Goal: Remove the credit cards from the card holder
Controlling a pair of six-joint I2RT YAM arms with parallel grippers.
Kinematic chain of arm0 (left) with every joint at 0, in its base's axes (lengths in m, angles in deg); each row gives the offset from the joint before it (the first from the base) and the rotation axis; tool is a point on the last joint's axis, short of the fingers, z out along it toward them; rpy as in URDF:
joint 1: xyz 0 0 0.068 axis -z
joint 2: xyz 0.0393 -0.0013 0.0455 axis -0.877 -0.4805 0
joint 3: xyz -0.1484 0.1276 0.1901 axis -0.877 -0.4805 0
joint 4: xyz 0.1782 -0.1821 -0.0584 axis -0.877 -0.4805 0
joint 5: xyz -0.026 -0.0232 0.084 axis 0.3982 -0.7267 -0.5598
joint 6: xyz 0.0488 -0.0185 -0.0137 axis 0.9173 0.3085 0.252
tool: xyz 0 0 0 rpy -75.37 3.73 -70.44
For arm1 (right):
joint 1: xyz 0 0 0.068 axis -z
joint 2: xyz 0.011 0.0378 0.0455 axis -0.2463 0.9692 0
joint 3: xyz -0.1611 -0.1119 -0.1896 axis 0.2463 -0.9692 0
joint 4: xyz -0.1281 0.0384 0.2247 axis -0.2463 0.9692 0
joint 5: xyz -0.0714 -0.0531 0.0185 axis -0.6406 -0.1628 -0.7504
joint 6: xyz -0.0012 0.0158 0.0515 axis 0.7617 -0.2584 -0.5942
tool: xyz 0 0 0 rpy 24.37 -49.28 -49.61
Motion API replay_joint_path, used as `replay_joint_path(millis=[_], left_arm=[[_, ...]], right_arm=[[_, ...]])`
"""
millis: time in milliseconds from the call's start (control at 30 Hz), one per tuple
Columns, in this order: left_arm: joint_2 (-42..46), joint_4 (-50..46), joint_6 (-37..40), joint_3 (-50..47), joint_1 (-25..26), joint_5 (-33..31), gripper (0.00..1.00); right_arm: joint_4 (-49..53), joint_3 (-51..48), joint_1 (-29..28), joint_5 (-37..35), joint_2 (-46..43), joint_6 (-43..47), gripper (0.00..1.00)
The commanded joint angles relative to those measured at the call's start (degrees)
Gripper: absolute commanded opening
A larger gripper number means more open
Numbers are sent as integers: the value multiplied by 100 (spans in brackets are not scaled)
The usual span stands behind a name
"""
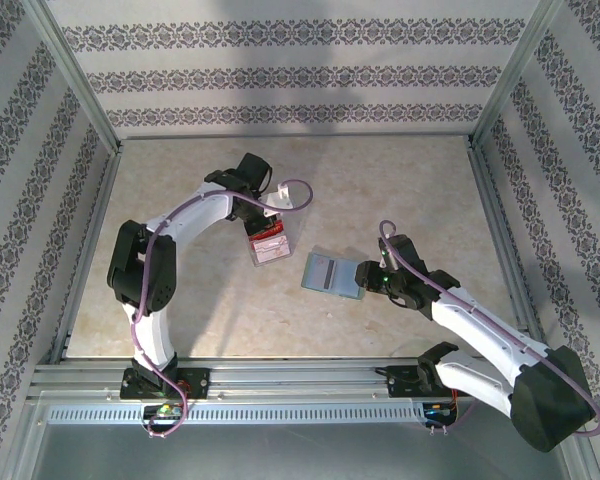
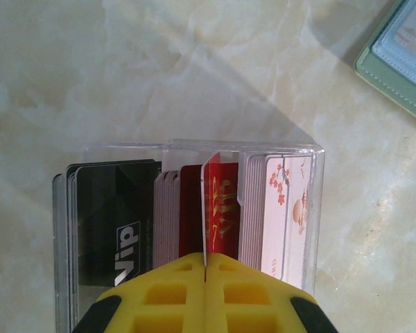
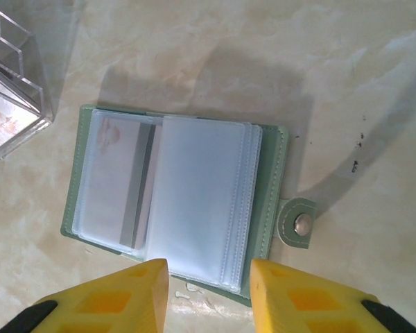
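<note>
The left gripper [image 2: 205, 277] pinches a red card [image 2: 220, 208] at the tray [image 2: 312, 159]; right gripper [image 3: 208, 291] spread; card holder [image 3: 73, 173] not yet empty.

A clear plastic tray [image 1: 270, 250] stands on the pale marbled table [image 1: 400, 180], ringed by patterned walls [image 1: 280, 75].

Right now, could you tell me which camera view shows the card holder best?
The right wrist view: the card holder lies open, whole, sleeves facing up. Top external shows it small; left wrist catches one corner.
</note>
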Motion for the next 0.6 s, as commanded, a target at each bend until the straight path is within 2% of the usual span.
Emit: replay_joint_path(millis=[0,67,100,233,367,567], left_arm=[[-171,-568,-28,366,-29,-73,19],[-162,-839,-158,547,-32,70,36],[-116,-880,-210,559,-26,105,39],[196,-922,-449,475,47,100,40],[845,-498,-1032,59,73,33,42],[1989,780,-2948,-891,68,-1128,61]], right_arm=[[337,324,-256,-386,-2,128,36],[544,532,-498,-679,171,113,37],[673,663,-661,-859,298,89,37],[1062,1190,-1199,-1369,917,-42,37],[1093,1716,-1653,-1455,1650,-192,38],[1098,2551,-2044,-1425,2864,-227,43]])
